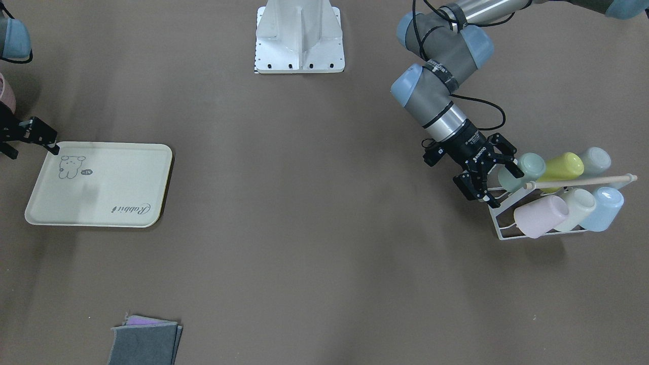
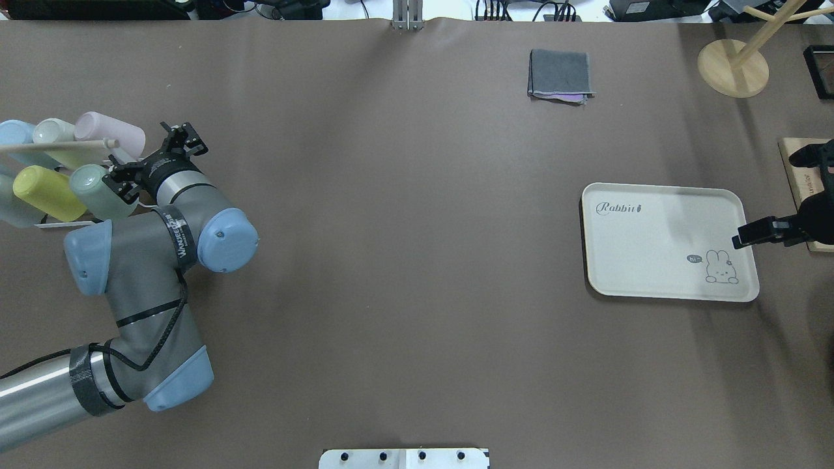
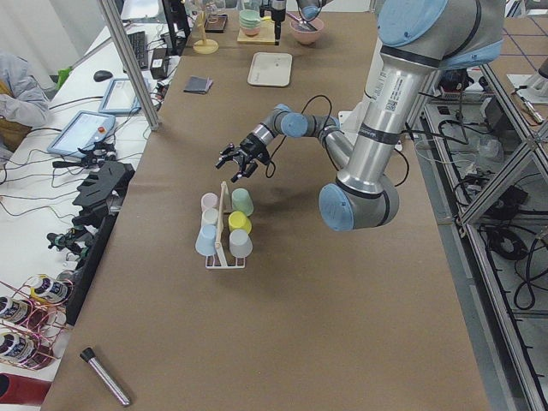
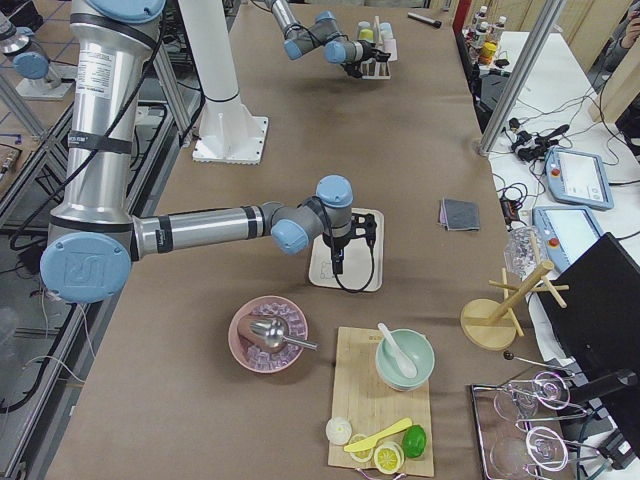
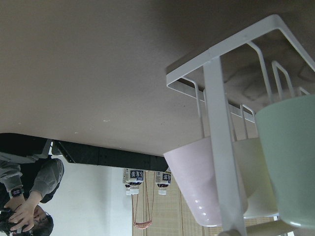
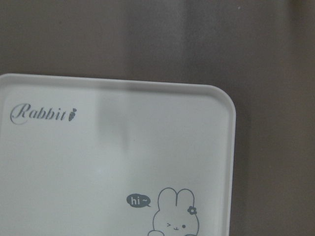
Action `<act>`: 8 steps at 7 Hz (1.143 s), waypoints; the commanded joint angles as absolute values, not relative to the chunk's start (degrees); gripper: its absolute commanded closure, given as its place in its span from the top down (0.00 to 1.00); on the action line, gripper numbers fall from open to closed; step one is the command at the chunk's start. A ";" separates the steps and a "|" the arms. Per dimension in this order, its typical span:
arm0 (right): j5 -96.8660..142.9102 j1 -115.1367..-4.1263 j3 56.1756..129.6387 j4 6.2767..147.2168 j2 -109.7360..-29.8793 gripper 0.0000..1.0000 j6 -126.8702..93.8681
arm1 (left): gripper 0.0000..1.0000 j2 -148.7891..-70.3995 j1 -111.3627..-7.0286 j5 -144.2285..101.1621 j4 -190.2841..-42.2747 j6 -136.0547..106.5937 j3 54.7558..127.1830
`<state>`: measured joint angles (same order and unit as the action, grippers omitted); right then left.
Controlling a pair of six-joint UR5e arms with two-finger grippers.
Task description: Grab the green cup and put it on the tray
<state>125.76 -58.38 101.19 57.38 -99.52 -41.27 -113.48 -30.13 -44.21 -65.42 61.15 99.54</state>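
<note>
The green cup lies tilted on a white wire rack, at the end of the rack's back row nearest the robot's base. My left gripper is open right beside that end of the rack. One finger is close to the cup's end and nothing is between the jaws. From the left wrist, the green cup fills the right edge in front of the rack wires. The cream tray with a rabbit drawing lies far across the table. My right gripper hovers open over the tray's drawing end.
The rack also holds a lime cup, a pink cup, cream and pale blue ones, under a wooden rod. Folded grey cloths lie at the table's far edge. Beyond the tray stand a pink bowl and a cutting board.
</note>
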 commanded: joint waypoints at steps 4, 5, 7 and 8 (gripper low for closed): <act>123.58 -55.37 92.20 47.37 -99.58 1.00 -41.92 | 0.98 -108.29 -26.63 -37.44 -65.21 56.96 99.32; 123.57 -55.37 91.41 47.37 -99.41 1.00 -41.84 | 0.98 -107.85 -26.63 -37.01 -65.21 55.74 99.40; 123.49 -55.28 91.14 47.46 -98.97 0.71 -41.66 | 0.98 -108.54 -26.63 -34.82 -61.81 55.72 103.50; 123.57 -55.20 91.14 47.55 -98.96 0.54 -41.83 | 0.98 -108.54 -26.63 -34.46 -61.27 55.72 104.67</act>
<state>123.52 -55.28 91.23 47.49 -99.07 -41.72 -108.50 -26.64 -35.29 -62.56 55.78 102.72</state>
